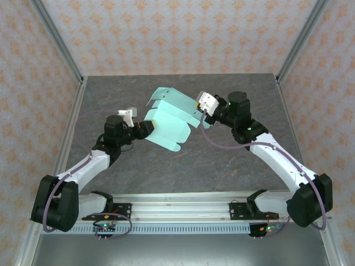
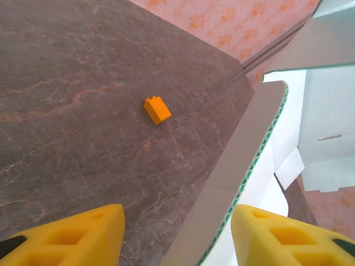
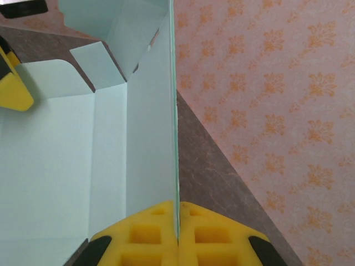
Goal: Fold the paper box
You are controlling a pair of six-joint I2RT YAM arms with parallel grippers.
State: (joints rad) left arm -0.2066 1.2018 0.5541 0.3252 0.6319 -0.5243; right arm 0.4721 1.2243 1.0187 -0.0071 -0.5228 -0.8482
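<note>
Mint paper box (image 1: 172, 119) held mid-air over surface (image 1: 183, 172) centre. Right jaws pinched shut on a side panel; left jaws open w/ flap edge between. Best: grip flap near crease, fold slowly.

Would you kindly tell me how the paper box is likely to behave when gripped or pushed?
Probably light: the right gripper holds the paper box up by one thin panel alone. Likely floppy: it is thin card with creases and loose flaps, so panels may hinge when pushed. Its smooth surface might slip from a loose pinch.
</note>
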